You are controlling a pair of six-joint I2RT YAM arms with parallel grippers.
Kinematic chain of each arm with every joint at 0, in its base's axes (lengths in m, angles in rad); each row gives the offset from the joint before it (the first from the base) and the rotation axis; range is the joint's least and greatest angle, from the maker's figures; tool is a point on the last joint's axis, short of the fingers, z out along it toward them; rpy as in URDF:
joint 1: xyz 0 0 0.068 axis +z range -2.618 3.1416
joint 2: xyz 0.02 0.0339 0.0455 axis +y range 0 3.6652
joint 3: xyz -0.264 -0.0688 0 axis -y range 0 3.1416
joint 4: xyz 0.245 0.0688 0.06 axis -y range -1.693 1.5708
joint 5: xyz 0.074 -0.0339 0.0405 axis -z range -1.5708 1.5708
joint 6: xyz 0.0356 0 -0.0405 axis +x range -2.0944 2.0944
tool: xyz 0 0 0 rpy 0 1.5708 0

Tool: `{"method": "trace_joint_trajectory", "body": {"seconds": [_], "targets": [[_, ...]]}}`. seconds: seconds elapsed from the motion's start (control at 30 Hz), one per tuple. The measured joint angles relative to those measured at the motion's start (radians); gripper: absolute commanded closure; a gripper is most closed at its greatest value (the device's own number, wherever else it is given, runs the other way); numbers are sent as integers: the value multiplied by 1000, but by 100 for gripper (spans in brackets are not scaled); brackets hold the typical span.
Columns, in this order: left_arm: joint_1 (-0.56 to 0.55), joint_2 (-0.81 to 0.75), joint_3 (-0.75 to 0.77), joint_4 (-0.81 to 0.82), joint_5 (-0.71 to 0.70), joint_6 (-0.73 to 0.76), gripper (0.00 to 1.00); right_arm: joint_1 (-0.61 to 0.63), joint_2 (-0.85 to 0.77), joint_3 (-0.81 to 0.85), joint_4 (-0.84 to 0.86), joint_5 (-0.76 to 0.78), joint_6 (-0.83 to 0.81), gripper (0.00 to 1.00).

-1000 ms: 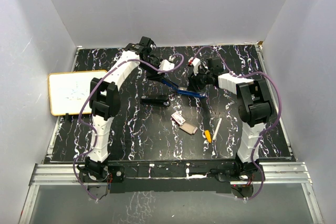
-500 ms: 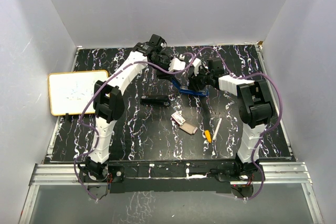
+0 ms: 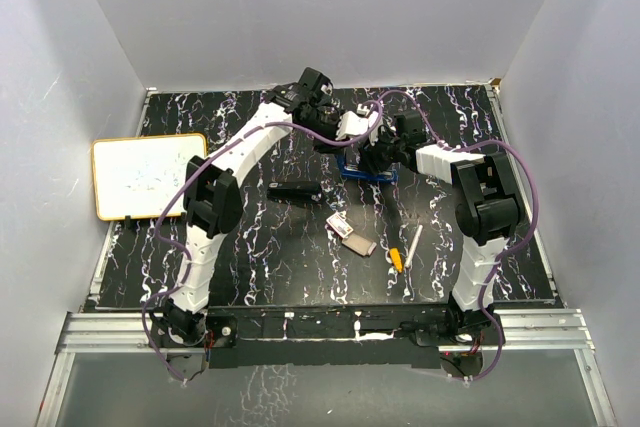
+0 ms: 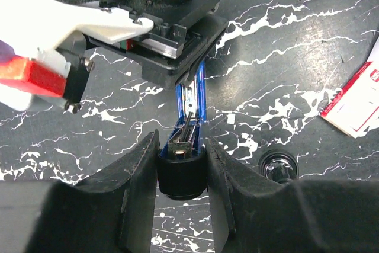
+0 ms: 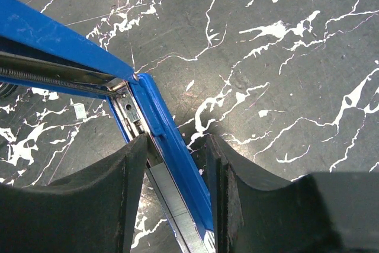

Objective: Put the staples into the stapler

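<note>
Nearest to you, the white pen point(image 3: 412, 243) with a yellow thing beside it is lying on the black marbled table point(image 3: 250, 267), right of centre. Just left of it the staples box point(image 3: 339, 223) is sitting flat. Its tan tray point(image 3: 359, 245) is lying right against the red-and-white sleeve on the near-right side. Neither tool is touching them.

A bit farther, the black stapler point(image 3: 297, 189) is lying flat, left of centre, nothing touching it. The whiteboard point(image 3: 147, 175) with the yellow rim is sitting at the table's left edge, well apart from everything else.

Farther still, at centre, both your arms are meeting on the blue stapler point(image 3: 368, 173).

- **Left tool** point(image 4: 182, 183): you're grasping the stapler's rounded black end, with a finger pressing on each side of it.
- **Right tool** point(image 5: 173, 197): you're clenching it on the blue lower rail, with a finger lying against each side.

The stapler is hanging hinged open. In the right wrist view its upper arm is angling away up-left from the hinge with the spring showing. A silvery ridged strip point(image 5: 172, 205) is lying in the channel between your fingers point(image 5: 100, 205).

In the left wrist view the staples box is showing only at the right edge, well apart from the stapler.
</note>
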Motion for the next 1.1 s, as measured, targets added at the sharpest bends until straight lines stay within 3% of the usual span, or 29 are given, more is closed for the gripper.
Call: {"method": "trace_joint_trajectory", "body": {"seconds": [1.1], "targets": [[-11, 74, -13, 278, 138, -261, 100, -34, 50, 68, -57, -64, 34, 55]]}}
